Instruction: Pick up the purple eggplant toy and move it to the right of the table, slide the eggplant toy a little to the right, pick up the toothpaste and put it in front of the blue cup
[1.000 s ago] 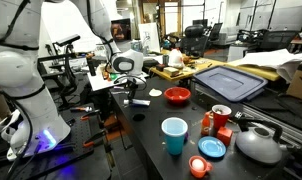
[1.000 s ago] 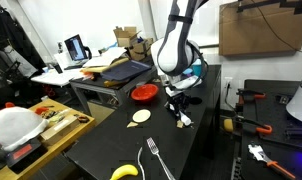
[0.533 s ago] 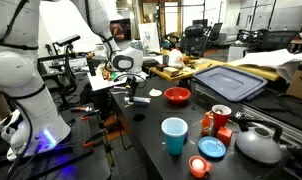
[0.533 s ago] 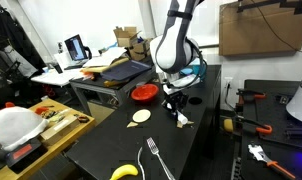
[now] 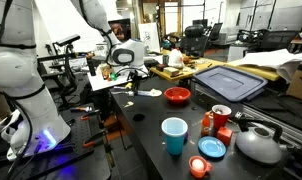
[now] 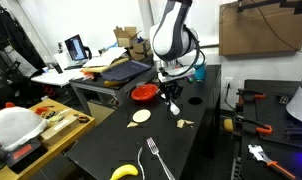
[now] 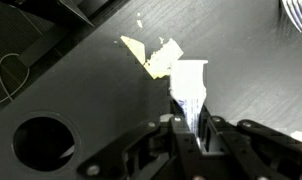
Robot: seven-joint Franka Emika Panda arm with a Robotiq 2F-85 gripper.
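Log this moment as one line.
gripper: shut on toothpaste | toothpaste: held above table | blue cup: upright on table, away from gripper

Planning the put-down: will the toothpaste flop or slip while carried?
Probably fairly stiff: the toothpaste juts straight from the gripper without sagging. Pinched near one end, it may pivot. Its flat-looking shape likely won't roll when set down.

Exterior views face the table (image 5: 191,110) from opposite ends; wrist looks down.
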